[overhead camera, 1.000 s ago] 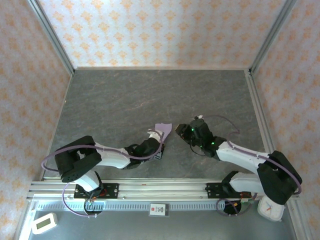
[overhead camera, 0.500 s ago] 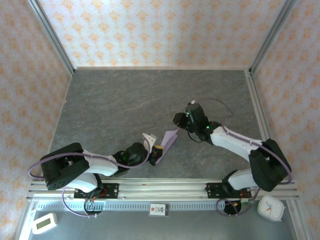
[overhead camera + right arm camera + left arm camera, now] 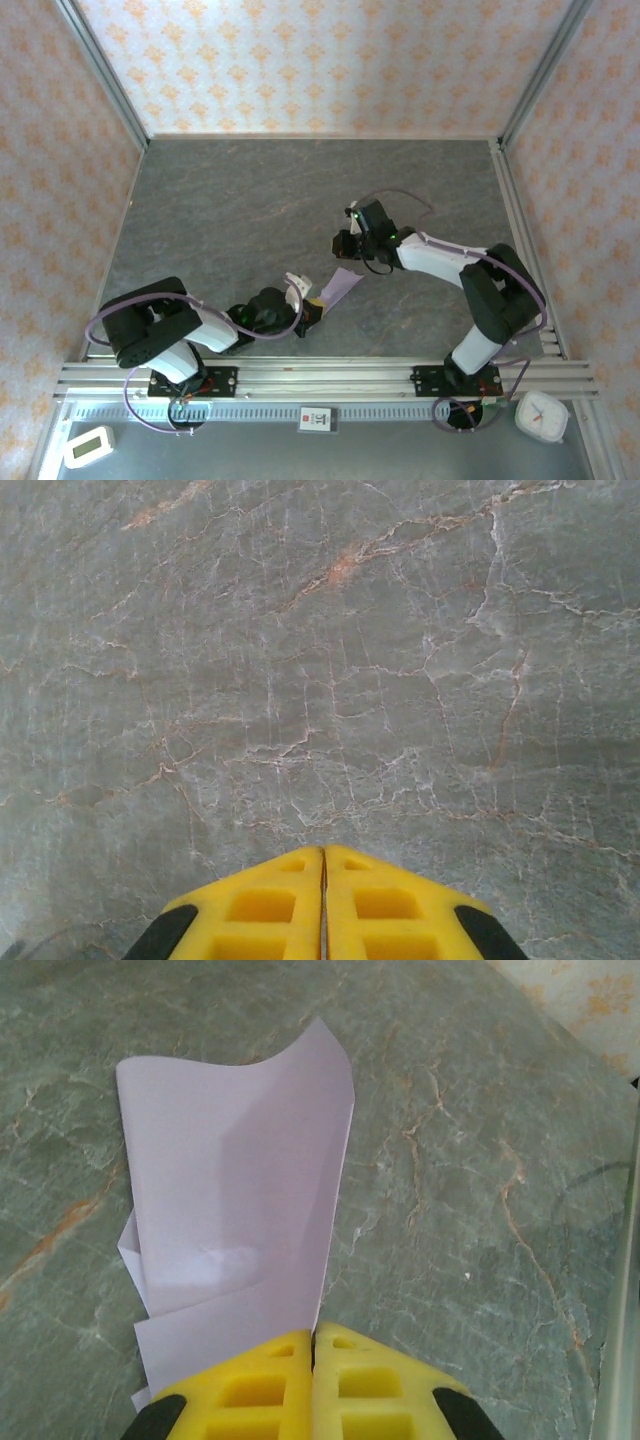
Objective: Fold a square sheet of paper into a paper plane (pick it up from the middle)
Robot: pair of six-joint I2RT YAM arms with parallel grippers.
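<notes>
1. Top external view: since a second ago the right arm (image 3: 440, 258) has swung left, off the pale lilac folded sheet of paper (image 3: 340, 285). The right fingers (image 3: 270, 905) have closed on nothing, over the bare grey marbled table (image 3: 230, 200).
2. The left arm (image 3: 215, 325) lies low with its elbow bent, reaching right. The left fingers (image 3: 260, 1390) stay clenched on the paper's near edge.
3. The paper (image 3: 240, 1210) spreads out ahead of the left fingers, creased, its far corner curling up, clear of the right fingers.
</notes>
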